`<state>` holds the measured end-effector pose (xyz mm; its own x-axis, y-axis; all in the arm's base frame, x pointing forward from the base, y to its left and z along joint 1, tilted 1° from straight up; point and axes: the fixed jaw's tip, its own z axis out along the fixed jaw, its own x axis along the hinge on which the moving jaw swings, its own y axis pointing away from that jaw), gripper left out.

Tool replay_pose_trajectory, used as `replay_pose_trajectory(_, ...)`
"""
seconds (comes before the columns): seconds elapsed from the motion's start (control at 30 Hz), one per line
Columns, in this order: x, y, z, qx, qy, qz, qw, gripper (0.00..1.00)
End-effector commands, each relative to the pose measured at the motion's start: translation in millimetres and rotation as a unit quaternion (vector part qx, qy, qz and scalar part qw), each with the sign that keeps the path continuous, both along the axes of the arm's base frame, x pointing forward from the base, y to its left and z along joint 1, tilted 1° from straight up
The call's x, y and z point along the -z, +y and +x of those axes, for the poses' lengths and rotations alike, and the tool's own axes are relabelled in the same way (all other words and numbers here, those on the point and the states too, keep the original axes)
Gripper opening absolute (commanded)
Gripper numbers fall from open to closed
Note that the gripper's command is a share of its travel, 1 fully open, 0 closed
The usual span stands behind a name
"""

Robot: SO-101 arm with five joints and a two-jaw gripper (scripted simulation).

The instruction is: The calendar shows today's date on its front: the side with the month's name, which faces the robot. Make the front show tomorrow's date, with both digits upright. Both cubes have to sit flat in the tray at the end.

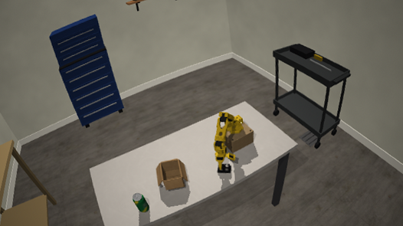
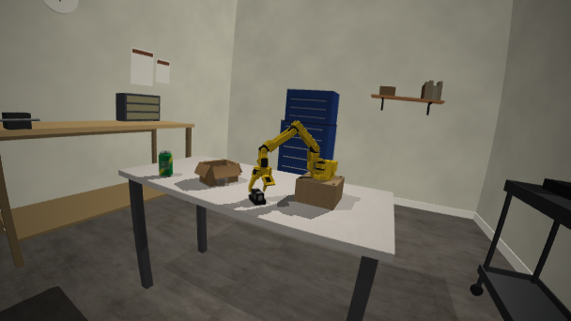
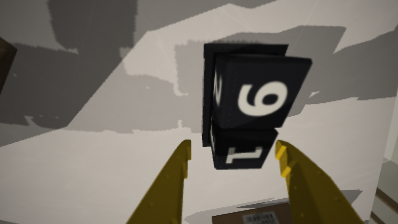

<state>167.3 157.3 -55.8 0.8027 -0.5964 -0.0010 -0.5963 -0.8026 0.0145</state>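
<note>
The small black calendar [image 1: 224, 172] [image 2: 253, 200] stands near the table's front edge. In the wrist view its tray [image 3: 207, 90] shows as a thin black rim. One cube [image 3: 262, 95] has a white 6 or 9 on top, lying sideways in the view, and part of a digit on its left side. The other cube [image 3: 245, 150] has a white 1 on top. My gripper [image 1: 227, 163] [image 2: 257, 189] [image 3: 233, 144] is part open and empty, low over the calendar, with one finger at each side of the 1 cube and gaps between. The month's name and the front digits cannot be read.
An open cardboard box [image 1: 174, 182] [image 2: 221, 174] stands on the table, its edge also in the wrist view. A green can [image 1: 141, 203] [image 2: 165, 164] stands beyond it. The arm's brown base block [image 1: 243, 141] [image 2: 316, 191] is on the other side.
</note>
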Motion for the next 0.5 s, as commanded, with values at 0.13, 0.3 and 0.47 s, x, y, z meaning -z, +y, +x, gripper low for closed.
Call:
replay_pose_trajectory(0.13,8.0,-0.2,2.7,0.009,-0.003,0.004,1.000,0.35)
replay_pose_trajectory(0.3,10.1,-0.3,2.5,0.009,-0.003,0.004,1.000,0.35)
replay_pose_trajectory(0.47,10.3,-0.3,2.5,0.009,-0.003,0.004,1.000,0.35)
